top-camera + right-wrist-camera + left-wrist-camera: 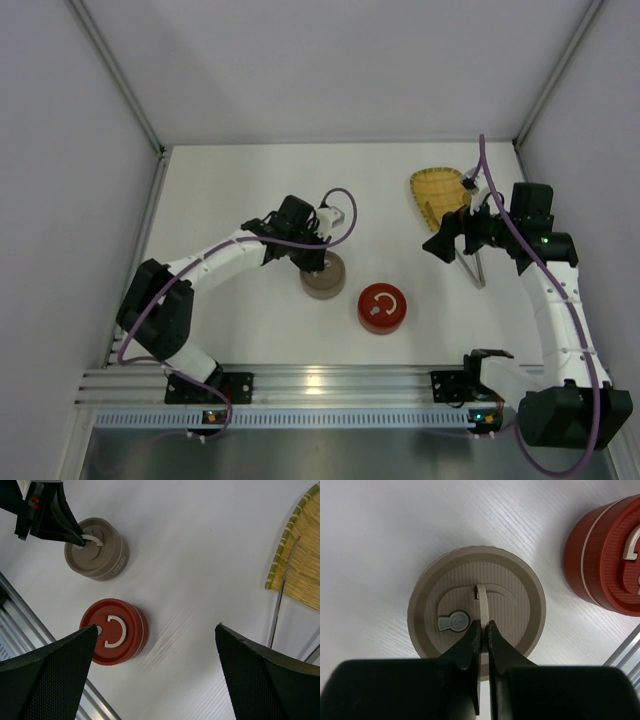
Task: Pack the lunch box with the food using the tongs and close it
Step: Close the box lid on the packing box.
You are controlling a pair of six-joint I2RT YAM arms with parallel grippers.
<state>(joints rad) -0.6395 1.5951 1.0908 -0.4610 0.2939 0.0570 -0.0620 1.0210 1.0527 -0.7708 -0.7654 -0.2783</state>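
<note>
A red tin [381, 307] is sitting lidded nearest the bases. Just beyond, the lid loop [482, 602] of the taupe tin [427, 605] is being pinched by the closed left end effector [483, 625], lid not yet lifted. Farther off, the right end effector [442, 245] is being held wide open, empty, near the untouched tongs [280, 595] at the woven tray's [300, 565] edge. Food cannot be made out; packing and closing are judged outstanding.

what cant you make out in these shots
Food: seen in no view; in the top view the right gripper covers part of the woven tray.
Tongs: right wrist view, lower end hidden behind that gripper's finger.
Inside the taupe tin and red tin: lids on in every view.
Red tin: left wrist view, cut off by the right edge.
</note>
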